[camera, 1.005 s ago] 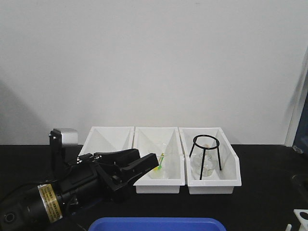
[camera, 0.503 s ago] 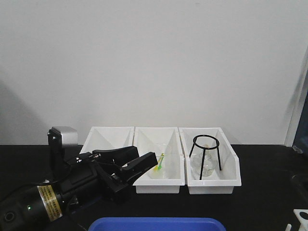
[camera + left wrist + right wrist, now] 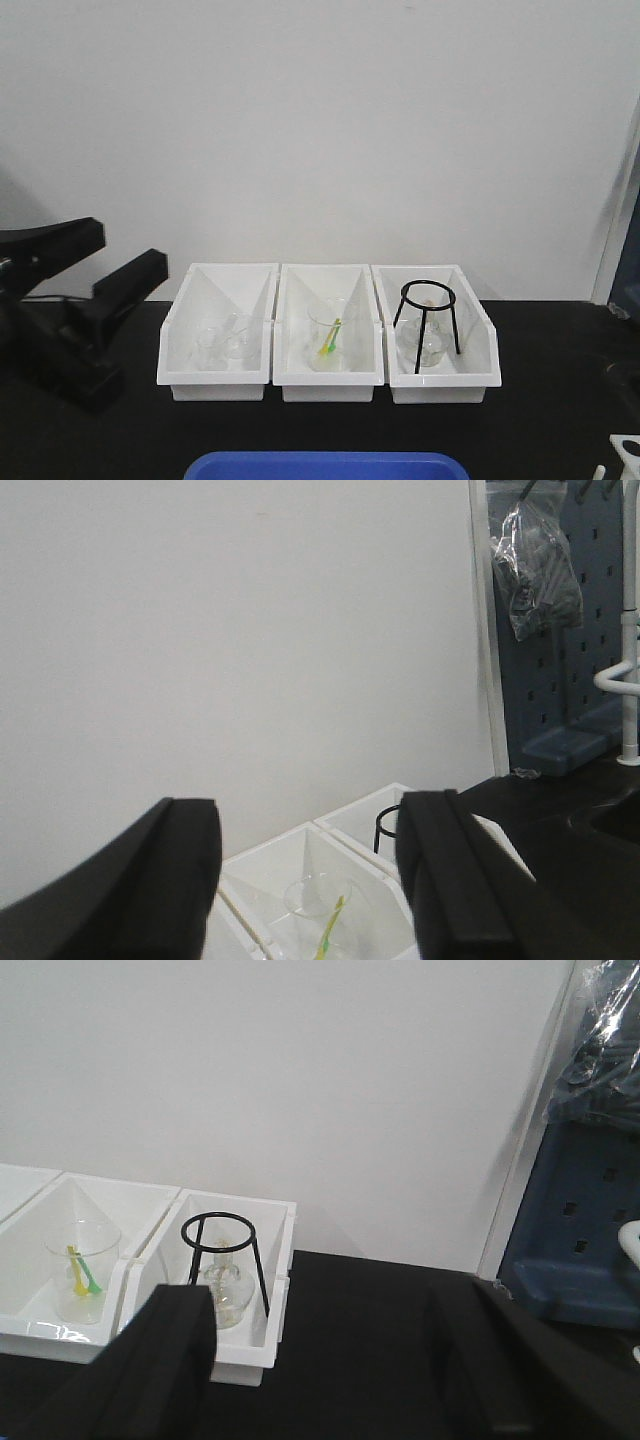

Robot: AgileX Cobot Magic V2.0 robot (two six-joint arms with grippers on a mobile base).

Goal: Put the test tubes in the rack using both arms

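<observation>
Jaws of left gripper (image 3: pixel 110 262) spread apart, empty, raised above desk's (image 3: pixel 560 350) left edge. Right gripper (image 3: pixel 330 1360) jaws also parted, empty. Rack (image 3: pixel 627 449) at desk's right front corner.

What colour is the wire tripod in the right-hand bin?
Black; the wire tripod shows best in the front-facing view.

The three bins (image 3: pixel 327 375) look like white plastic, smooth with a slight gloss on the rims. The tripod (image 3: pixel 427 315) is thin black wire — matt. The beakers (image 3: pixel 325 342) are clear and glassy, as is the flask (image 3: pixel 226 1290) under the tripod. The tabletop (image 3: pixel 550 400) is black and dull. The left gripper (image 3: pixel 95 260) and right gripper (image 3: pixel 330 1360) show matt black fingers, plastic-looking. The tray (image 3: pixel 325 465) is blue, smooth plastic — faintly shiny. The wall (image 3: pixel 320 120) is plain, matt white.
</observation>
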